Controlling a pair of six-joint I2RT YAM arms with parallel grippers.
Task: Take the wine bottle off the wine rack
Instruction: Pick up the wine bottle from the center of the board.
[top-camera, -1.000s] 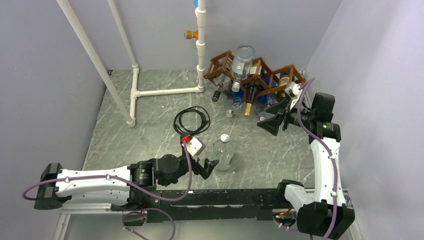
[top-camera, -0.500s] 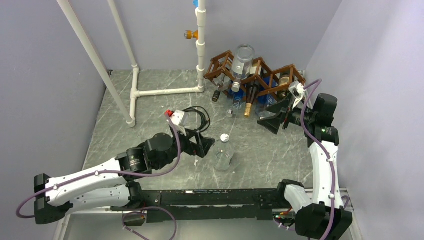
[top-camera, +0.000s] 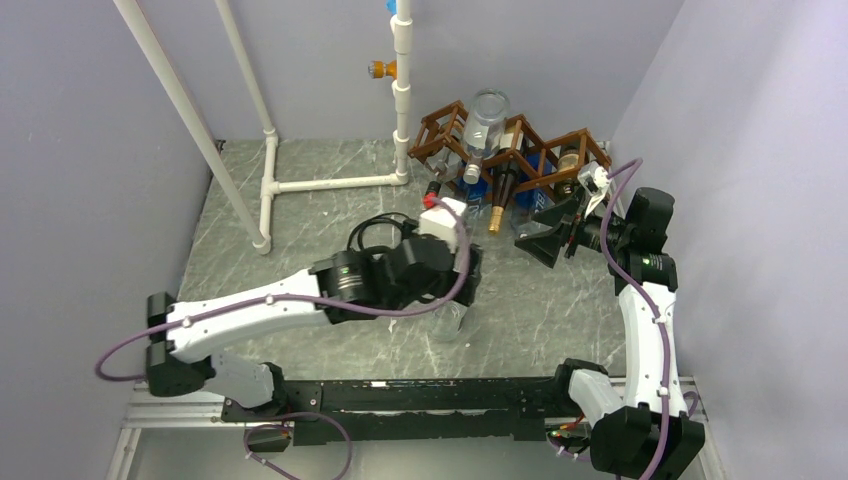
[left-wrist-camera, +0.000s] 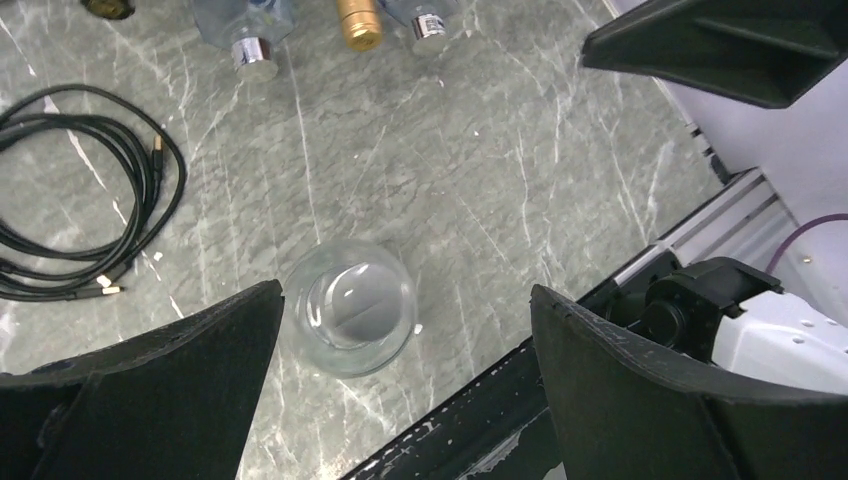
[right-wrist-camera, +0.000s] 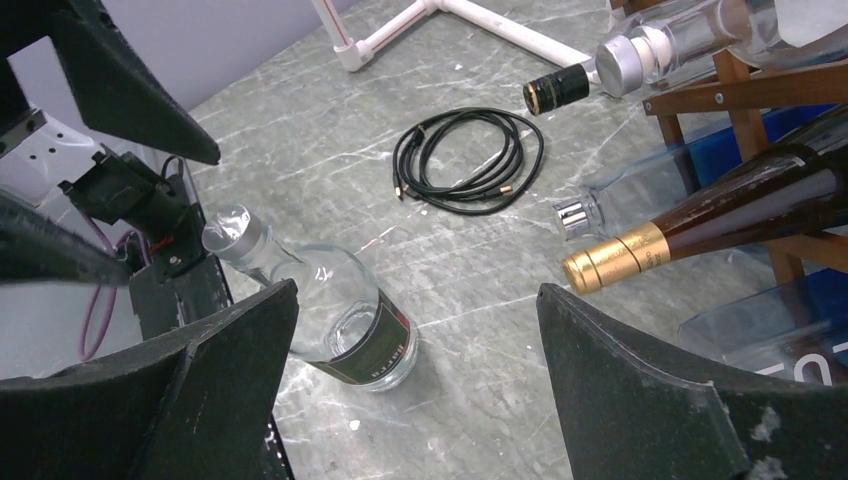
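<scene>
From above, a grey, marble-veined tabletop (top-camera: 300, 200) lay boxed in by smooth pale lilac walls (top-camera: 90, 150), with white plastic pipes (top-camera: 330, 183) rising at the back left. At the back right stood the wine rack (top-camera: 445, 130), a brown wooden lattice of thin slats in diamond cells, with a big clear glass bottle (top-camera: 487, 120) lying on top. The wine bottle (top-camera: 503, 195), dark brown glass with a gold foil neck, lay in a lower cell, neck slanting down toward the arms. The right tool (top-camera: 537, 240), two black wedge-shaped fingers, hung spread and empty in front of the rack's right end, near that neck but apart from it. The white-and-black left arm (top-camera: 260, 310) reached past a coil of thin black cable (top-camera: 375, 232) to a short clear glass bottle (top-camera: 452, 322) standing mid-tabletop, well apart from the rack. In the left wrist view, the left tool (left-wrist-camera: 405, 295) was spread wide over the short bottle, a glassy ring seen end-on. The ring sat close by the finger on the picture's left, and contact could not be told. The wine bottle's gold cap showed at the top edge, well apart. In the right wrist view, the matte fingers stood wide with nothing pinched. The wine bottle lay on the rack's slats at the right, its gold neck near the right-hand finger, not touching.
</scene>
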